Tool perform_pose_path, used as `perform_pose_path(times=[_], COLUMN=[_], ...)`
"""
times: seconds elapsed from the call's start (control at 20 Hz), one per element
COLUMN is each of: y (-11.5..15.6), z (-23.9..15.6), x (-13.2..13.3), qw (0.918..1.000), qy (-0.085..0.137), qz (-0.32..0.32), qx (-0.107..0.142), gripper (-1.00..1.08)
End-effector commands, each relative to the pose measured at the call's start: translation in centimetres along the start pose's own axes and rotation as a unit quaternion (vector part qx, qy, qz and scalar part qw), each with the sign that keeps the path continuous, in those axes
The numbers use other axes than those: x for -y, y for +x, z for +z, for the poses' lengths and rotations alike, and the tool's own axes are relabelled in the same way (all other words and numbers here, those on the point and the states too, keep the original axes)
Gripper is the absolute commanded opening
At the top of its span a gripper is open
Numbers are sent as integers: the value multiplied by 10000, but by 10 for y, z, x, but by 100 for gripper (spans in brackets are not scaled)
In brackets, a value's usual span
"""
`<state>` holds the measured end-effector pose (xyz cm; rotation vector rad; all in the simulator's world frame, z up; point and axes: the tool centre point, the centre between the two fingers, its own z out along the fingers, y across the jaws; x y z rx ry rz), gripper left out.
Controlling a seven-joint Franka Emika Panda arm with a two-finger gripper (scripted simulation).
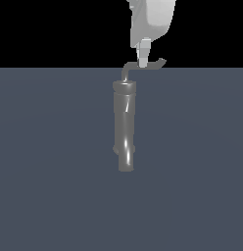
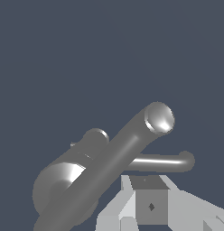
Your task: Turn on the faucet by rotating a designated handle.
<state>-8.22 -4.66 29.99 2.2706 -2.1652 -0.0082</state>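
Note:
The faucet (image 1: 125, 125) is a tall, glossy dark-grey cylinder with a collar at its upper end. The handle (image 1: 148, 65) is a thin bent rod on top, running toward the exterior view's right to a small upturned tip. My white gripper (image 1: 143, 62) comes down from above, and its fingertips meet the middle of the handle's horizontal part. The fingers look pressed together with nothing between them. In the wrist view the faucet (image 2: 114, 158) runs diagonally. The handle (image 2: 165, 162) with its curved elbow lies just beyond my gripper (image 2: 147, 191).
The faucet stands on a flat blue-grey floor (image 1: 50, 171) that fills the lower part of the exterior view. A small nub (image 1: 115, 148) sticks out low on the faucet body. Nothing else shows.

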Motion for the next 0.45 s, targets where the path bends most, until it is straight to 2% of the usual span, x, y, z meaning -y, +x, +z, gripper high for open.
perform_pose_path(times=[0.0,0.4], y=[28,55], z=[0,0], x=[6,21], qw=[9998,9997], qy=[34,33], qz=[181,243], qx=[-7,-4], gripper=[-100,-100])
